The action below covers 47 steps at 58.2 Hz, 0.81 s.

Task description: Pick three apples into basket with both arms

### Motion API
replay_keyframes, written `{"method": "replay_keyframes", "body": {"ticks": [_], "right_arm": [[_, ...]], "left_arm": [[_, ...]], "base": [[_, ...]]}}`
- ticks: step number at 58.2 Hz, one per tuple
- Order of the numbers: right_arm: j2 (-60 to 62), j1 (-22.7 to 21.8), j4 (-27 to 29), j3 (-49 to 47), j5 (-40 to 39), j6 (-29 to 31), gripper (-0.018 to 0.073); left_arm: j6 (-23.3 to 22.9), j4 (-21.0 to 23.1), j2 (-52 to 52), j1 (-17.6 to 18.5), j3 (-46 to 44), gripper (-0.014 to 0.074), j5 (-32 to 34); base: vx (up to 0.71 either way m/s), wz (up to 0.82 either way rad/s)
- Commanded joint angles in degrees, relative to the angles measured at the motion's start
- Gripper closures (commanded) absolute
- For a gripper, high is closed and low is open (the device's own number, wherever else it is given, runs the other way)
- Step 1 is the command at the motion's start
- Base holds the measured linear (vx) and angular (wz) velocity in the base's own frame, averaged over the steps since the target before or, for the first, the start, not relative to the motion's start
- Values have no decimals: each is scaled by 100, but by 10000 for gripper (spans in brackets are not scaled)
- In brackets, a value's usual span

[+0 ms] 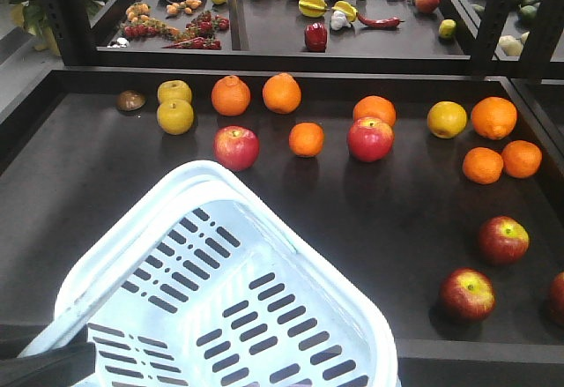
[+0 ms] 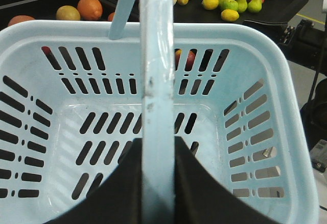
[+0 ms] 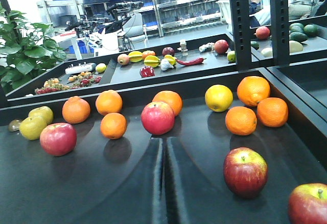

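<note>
The pale blue basket [image 1: 348, 316] hangs tilted over the tray's front left and is empty inside [image 2: 41, 30]. My left gripper [image 2: 158, 145] is shut on its handle [image 2: 157, 55], with black fingers on both sides of the bar. Three deep red apples with yellow-green patches lie at the front right: one [image 1: 503, 239], one [image 1: 467, 293] and one cut by the frame edge [image 1: 558, 297]. Two of them show in the right wrist view, one [image 3: 245, 172] and one [image 3: 309, 203]. My right gripper [image 3: 164, 150] is shut and empty, low over the tray, left of these apples.
Two pinkish-red fruits [image 1: 236, 147] [image 1: 370, 138], several oranges [image 1: 492, 116] and yellow fruits [image 1: 174, 115] lie across the black tray [image 1: 79, 184], which has raised edges. A second tray [image 1: 264, 39] of mixed produce lies behind it. Black frame posts [image 1: 493, 17] stand at the back right.
</note>
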<state>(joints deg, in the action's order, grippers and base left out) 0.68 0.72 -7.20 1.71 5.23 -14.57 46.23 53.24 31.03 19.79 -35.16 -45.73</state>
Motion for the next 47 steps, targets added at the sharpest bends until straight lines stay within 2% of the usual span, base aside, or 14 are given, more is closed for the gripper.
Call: {"method": "replay_keyframes", "body": {"ticks": [1,47], "right_arm": [[65,-25,-61,66,-430,45,564],[65,-25,-61,66,-430,45,564]], "left_arm": [[-37,398,-5,35,-156,602,387],[-37,398,-5,35,-156,602,387]], "base": [[5,-4],[9,-2]]}}
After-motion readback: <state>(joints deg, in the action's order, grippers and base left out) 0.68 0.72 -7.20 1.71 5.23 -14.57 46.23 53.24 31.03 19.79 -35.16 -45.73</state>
